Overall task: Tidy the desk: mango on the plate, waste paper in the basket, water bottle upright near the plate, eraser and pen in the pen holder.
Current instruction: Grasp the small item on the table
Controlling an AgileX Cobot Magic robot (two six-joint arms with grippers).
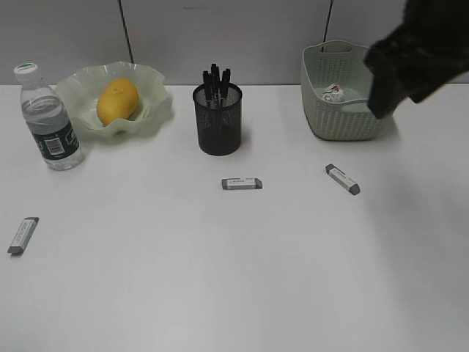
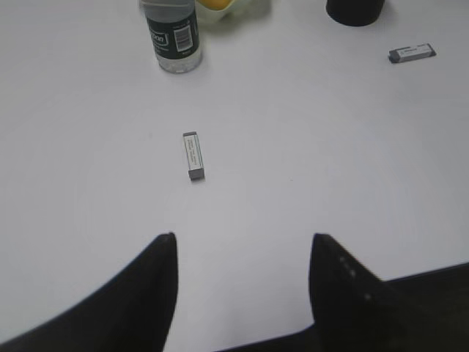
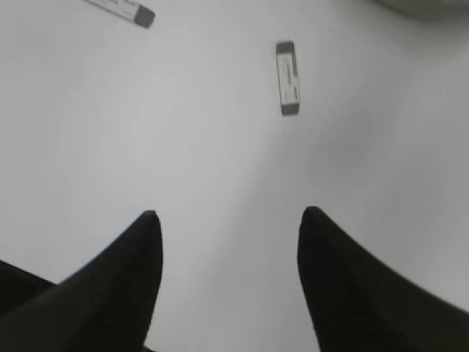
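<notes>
The mango (image 1: 117, 100) lies in the wavy green plate (image 1: 154, 110), and the water bottle (image 1: 47, 125) stands upright to its left. Pens (image 1: 216, 79) stick out of the black mesh pen holder (image 1: 218, 121). The waste paper (image 1: 333, 93) sits inside the basket (image 1: 341, 114). Three erasers lie flat on the desk: left (image 1: 23, 235), middle (image 1: 242, 183), right (image 1: 342, 179). My left gripper (image 2: 244, 236) hangs open and empty above the desk, short of the left eraser (image 2: 193, 155). My right gripper (image 3: 227, 213) is open and empty too, with the right eraser (image 3: 289, 77) ahead of it.
My right arm (image 1: 414, 55) shows as a dark blur at the top right, in front of the basket's right side. The left wrist view also catches the bottle (image 2: 174, 37), the pen holder's base (image 2: 355, 9) and the middle eraser (image 2: 412, 53). A grey wall runs behind the desk.
</notes>
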